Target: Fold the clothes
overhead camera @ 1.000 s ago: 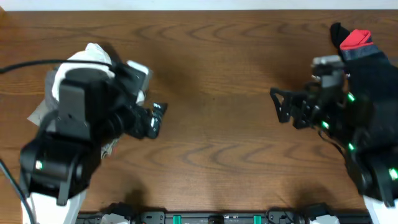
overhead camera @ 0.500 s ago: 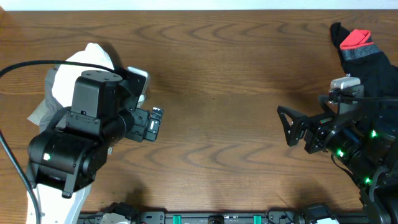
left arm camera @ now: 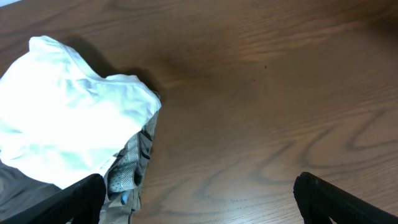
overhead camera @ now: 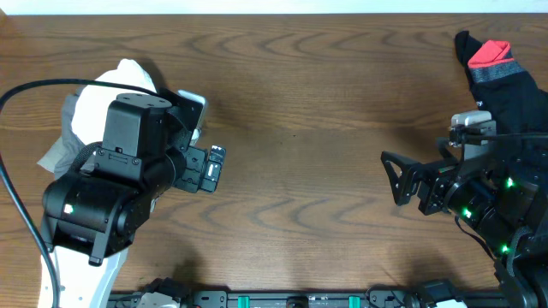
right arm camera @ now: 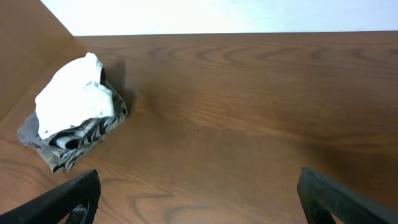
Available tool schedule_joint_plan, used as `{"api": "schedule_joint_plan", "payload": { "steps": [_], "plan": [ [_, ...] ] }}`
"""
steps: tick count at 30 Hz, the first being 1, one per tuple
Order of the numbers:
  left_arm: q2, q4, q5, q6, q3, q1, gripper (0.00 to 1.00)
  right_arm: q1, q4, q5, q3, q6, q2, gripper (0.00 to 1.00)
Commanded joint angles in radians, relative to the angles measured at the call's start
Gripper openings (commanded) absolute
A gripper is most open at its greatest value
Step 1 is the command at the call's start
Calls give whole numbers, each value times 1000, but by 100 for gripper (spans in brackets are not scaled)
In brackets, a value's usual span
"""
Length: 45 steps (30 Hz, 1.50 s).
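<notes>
Presently no garment is in hand, and the step appears to be a selection: neither arm has taken hold of anything to fold.

**Claws.** The left claw point(left arm camera: 198, 193) stands with its fingers wide apart and only bare wood and the edge of a grey cloth between them. The right claw point(right arm camera: 199, 193) is likewise spread wide and empty. In the overhead view both are over the table point(overhead camera: 291, 103), facing each other across its bare middle.

**Clothes, location.** A bundle lies at the left of the overhead frame, partly under the left arm point(overhead camera: 111, 197). A black-and-red garment point(overhead camera: 501, 73) lies at the upper right, its lower part hidden by the right arm.

**Clothes, condition.**
- The white garment point(left arm camera: 68, 124) sits on top of the bundle, rounded and lumpy, with no print visible.
- A grey patterned piece point(right arm camera: 81, 140) lies beneath it, with its edges showing at the sides.
- Whether this bundle is a finished stack or a loose heap cannot be determined.
- The black-and-red garment looks sprawled and unfolded.

**Next move, as judged.** One claw needs to descend on a garment edge, most likely the black-and-red piece beside the right arm. It would then draw the piece onto the bare centre and spread it flat before any fold. The cloth is soft, so a pinch at a single layer is called for.
</notes>
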Motion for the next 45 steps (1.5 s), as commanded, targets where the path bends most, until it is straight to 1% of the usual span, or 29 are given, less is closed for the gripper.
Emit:
{"api": "schedule_joint_plan", "payload": {
  "steps": [1, 5, 9, 14, 17, 20, 22, 24, 31, 37, 40, 45],
  "plan": [
    [2, -4, -11, -9, 3, -5, 98, -8, -3, 7, 11, 20, 0, 99],
    [2, -4, -11, -9, 3, -5, 98, -8, -9, 7, 11, 19, -1, 99],
    [2, -4, -11, -9, 3, -5, 98, -8, -58, 15, 11, 19, -1, 99],
    [2, -4, -11, -9, 3, -5, 98, -8, -68, 79, 11, 6, -1, 99],
    [2, -4, -11, -9, 3, -5, 98, -9, -39, 119, 6, -8, -21, 99],
    [2, -4, -11, -9, 3, -5, 98, -10, 32, 160, -26, -75, -74, 99],
    [2, -4, -11, -9, 3, -5, 98, -15, 65, 177, -67, -129, -127, 99],
    [2, -4, -11, -9, 3, -5, 98, -33, 79, 183, -122, -151, -188, 99],
    [2, -4, -11, -9, 3, -5, 98, -111, 137, 227, -381, -153, -427, 99],
    [2, -4, -11, -9, 3, -5, 98, -140, 161, 246, -577, -153, -626, 99],
    [2, -4, -11, -9, 3, -5, 98, -142, 161, 246, -653, -153, -703, 99],
    [3, -4, -11, -9, 3, -5, 98, -142, 166, 246, -765, -153, -781, 99]
  ]
}}
